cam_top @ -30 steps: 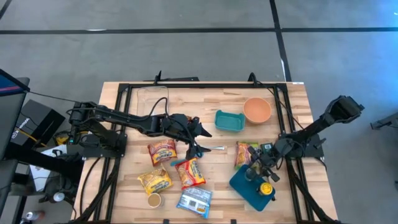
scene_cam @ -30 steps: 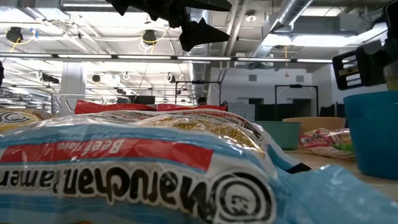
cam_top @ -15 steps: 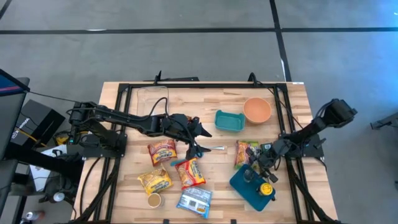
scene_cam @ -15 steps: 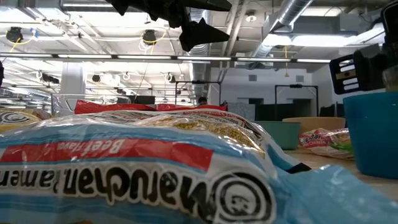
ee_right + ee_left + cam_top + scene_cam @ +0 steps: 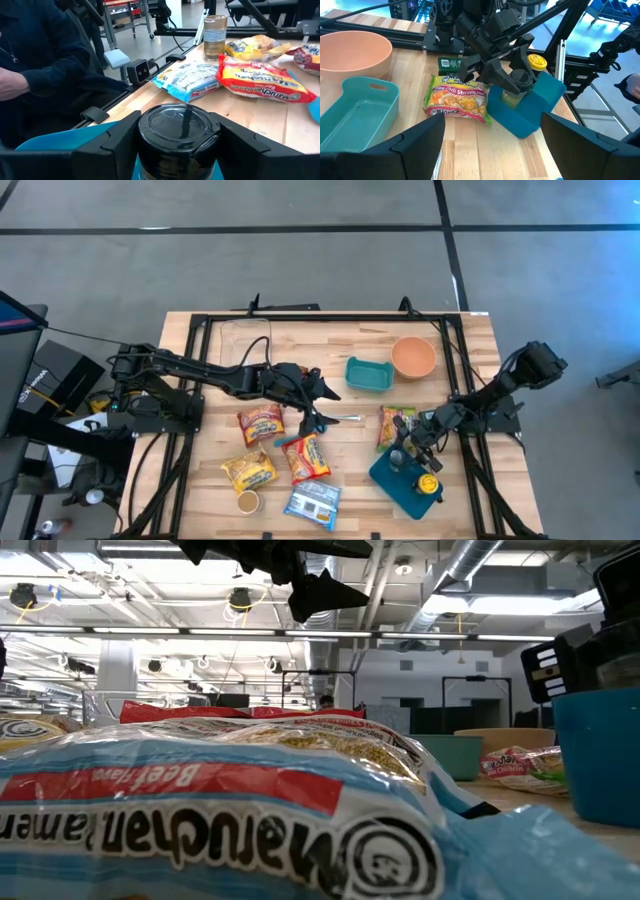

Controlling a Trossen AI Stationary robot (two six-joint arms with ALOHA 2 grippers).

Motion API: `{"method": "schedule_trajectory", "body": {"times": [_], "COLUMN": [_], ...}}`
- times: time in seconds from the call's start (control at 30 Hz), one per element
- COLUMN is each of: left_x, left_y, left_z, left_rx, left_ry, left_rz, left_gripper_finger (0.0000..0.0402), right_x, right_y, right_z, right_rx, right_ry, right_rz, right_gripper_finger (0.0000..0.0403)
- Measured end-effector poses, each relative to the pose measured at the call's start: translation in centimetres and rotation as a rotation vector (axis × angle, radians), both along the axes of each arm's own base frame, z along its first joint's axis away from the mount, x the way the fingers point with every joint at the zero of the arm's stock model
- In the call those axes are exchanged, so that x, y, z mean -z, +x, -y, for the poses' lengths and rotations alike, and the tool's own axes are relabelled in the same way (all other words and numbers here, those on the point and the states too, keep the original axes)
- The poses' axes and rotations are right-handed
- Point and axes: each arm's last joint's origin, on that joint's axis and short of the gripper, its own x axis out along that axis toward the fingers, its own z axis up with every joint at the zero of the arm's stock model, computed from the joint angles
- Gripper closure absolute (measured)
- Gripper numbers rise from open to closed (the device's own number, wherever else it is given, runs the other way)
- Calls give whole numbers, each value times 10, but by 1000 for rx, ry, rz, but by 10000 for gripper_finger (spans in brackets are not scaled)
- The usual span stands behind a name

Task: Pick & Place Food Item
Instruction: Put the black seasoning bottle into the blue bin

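A small jar with a black lid point(image 5: 177, 127) and yellowish contents point(image 5: 510, 97) sits in a blue bin point(image 5: 400, 485) at the table's near right, beside a yellow-lidded jar point(image 5: 428, 483). My right gripper point(image 5: 403, 452) is shut on the black-lidded jar. My left gripper point(image 5: 322, 408) hangs open above the table's middle, holding nothing. A shrimp ramen packet point(image 5: 457, 97) lies flat on the table next to the bin. My right gripper pinches the jar's black lid point(image 5: 150, 135) between its two fingers, one on each side. The fingers come nearly level from the table's right side. The jar is upright, its lower part down in the blue bin; whether its bottom rests there is hidden.
Several ramen packets point(image 5: 261, 423) point(image 5: 308, 458) point(image 5: 249, 470), a blue packet point(image 5: 313, 502) and a can point(image 5: 248, 501) lie at the near left. A teal tray point(image 5: 369, 374) and an orange bowl point(image 5: 413, 357) stand farther back. A person's dark sleeve point(image 5: 45, 60) is beyond the near edge.
My right arm's raised elbow has folded down and in toward the table, while its gripper has stayed at the black-lidded jar in the blue bin.
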Motion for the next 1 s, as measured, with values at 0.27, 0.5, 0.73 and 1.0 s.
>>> {"method": "schedule_trajectory", "body": {"times": [0.27, 0.5, 0.73, 1.0], "left_x": [0, 0, 0, 0], "left_y": [0, 0, 0, 0], "left_z": [0, 0, 0, 0], "left_rx": [0, 0, 0, 0], "left_ry": [0, 0, 0, 0], "left_rz": [0, 0, 0, 0], "left_gripper_finger": [79, 79, 79, 79], "right_x": [1, 0, 0, 0], "right_y": [0, 0, 0, 0], "right_z": [0, -1, -1, -1], "right_rx": [-3, -4, -4, -4], "right_ry": [-19, 18, 16, 16], "right_rz": [10, -13, -12, -11], "right_gripper_finger": [189, 185, 184, 182]}}
